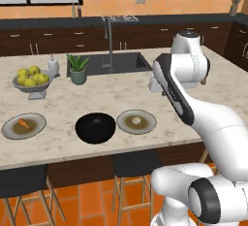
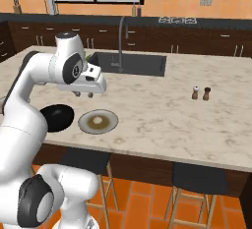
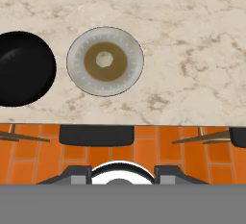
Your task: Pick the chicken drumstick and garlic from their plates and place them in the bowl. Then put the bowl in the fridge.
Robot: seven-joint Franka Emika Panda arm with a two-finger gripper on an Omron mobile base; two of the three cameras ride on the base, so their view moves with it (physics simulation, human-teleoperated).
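Note:
The orange-brown chicken drumstick lies on the left plate near the counter's front edge. An off-white garlic sits in the middle of the right plate. Between the two plates stands the glossy black bowl, with nothing in it. My gripper hangs open and holds nothing, well above the counter, a little in front of the garlic plate. In the hand view the garlic and its plate lie far below, with the bowl to their left. The fridge is out of view.
A grey footed fruit bowl of yellow-green fruits, a white bottle and a potted plant stand at the back left. Behind them are the sink and faucet. Salt and pepper shakers stand to the right. Stools line the front.

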